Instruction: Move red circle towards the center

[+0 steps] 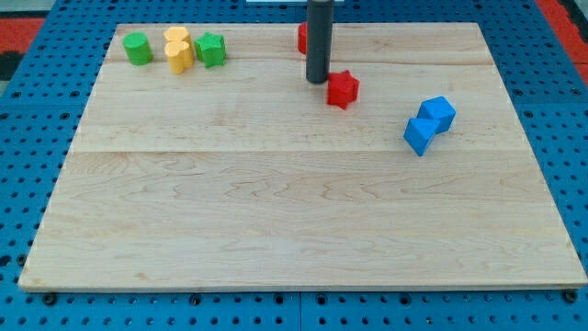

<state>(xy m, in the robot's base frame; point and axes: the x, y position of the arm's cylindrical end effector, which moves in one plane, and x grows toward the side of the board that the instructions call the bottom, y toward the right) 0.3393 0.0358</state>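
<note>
A red block (300, 39) near the view's top edge is mostly hidden behind the dark rod, so I cannot make out its shape. A second red block (343, 88), star-like, lies just to the right of and below my tip (318, 81). The tip stands on the board between the two red blocks, almost touching the star-like one's left side.
At the view's top left lie a green round block (139, 48), two yellow blocks (177, 38) (180, 58) close together, and a green star-like block (210, 49). Two blue blocks (439, 112) (420, 135) touch each other at the right. The wooden board (276, 211) sits on a blue pegboard.
</note>
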